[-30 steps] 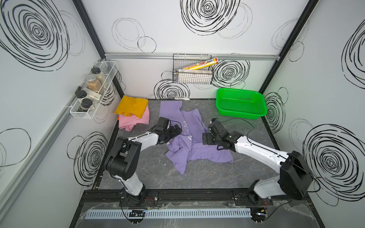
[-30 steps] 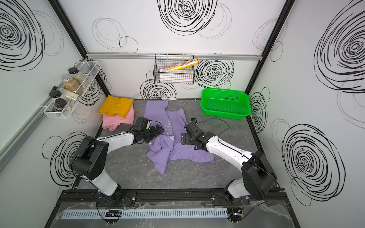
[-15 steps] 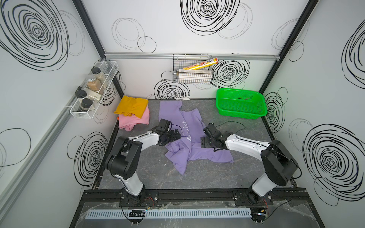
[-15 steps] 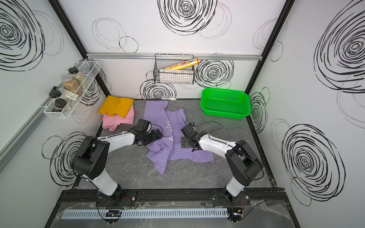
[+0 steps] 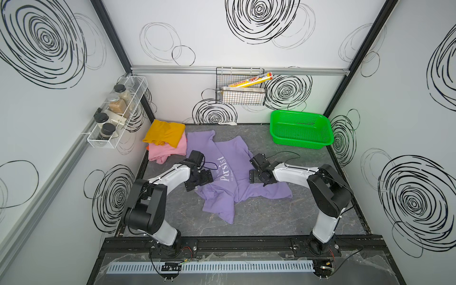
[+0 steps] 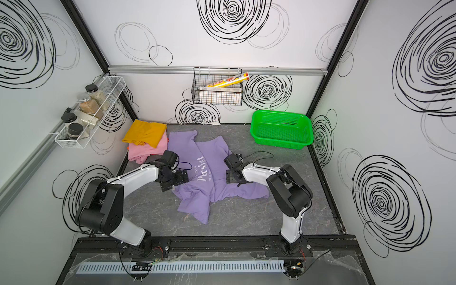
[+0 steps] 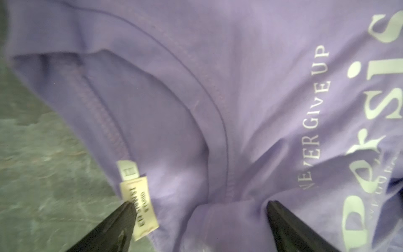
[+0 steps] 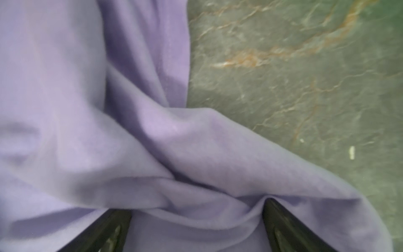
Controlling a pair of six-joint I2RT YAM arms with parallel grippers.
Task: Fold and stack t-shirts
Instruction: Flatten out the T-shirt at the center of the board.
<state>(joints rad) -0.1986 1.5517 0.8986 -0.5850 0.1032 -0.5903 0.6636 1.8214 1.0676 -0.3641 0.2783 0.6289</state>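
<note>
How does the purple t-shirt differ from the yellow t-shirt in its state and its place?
The purple t-shirt lies unfolded and wrinkled; the yellow t-shirt is folded. The purple t-shirt rests directly on the table, while the yellow t-shirt sits on top of the pink t-shirt. The purple t-shirt shows white lettering; the yellow t-shirt shows none. Both are cloth shirts of one main colour.

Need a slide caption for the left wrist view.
Open left gripper poised over the bunched neckline of the lavender t-shirt, neck label at one fingertip.
</note>
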